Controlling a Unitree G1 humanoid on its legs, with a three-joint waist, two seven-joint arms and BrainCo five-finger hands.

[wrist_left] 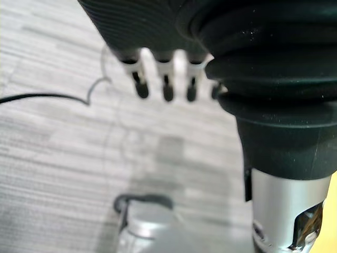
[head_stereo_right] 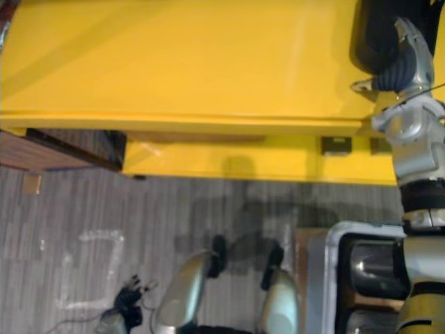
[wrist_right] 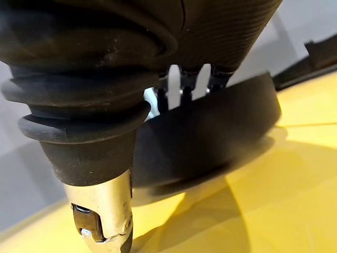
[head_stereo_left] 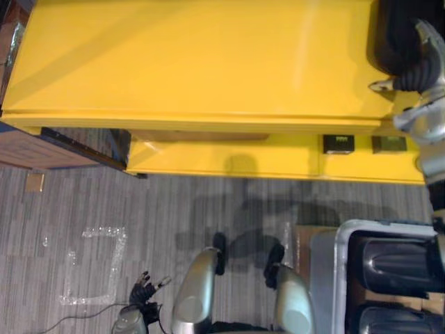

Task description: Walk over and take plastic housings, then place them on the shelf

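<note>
Fingers (wrist_right: pixel 185 87) reach over black housing (wrist_right: pixel 210 134) rim (thumb (wrist_right: pixel 101 216) nearside).

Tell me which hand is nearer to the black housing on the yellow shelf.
Right. The right hand is against the housing on the shelf; the left hand hangs low over the floor, far from it.

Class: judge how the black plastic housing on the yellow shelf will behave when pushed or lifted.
The black housing holds a curved shell shape under the right robot hand, so it is probably stiff. Its rounded underside may rock. On the glossy yellow shelf it would likely slide easily.
</note>
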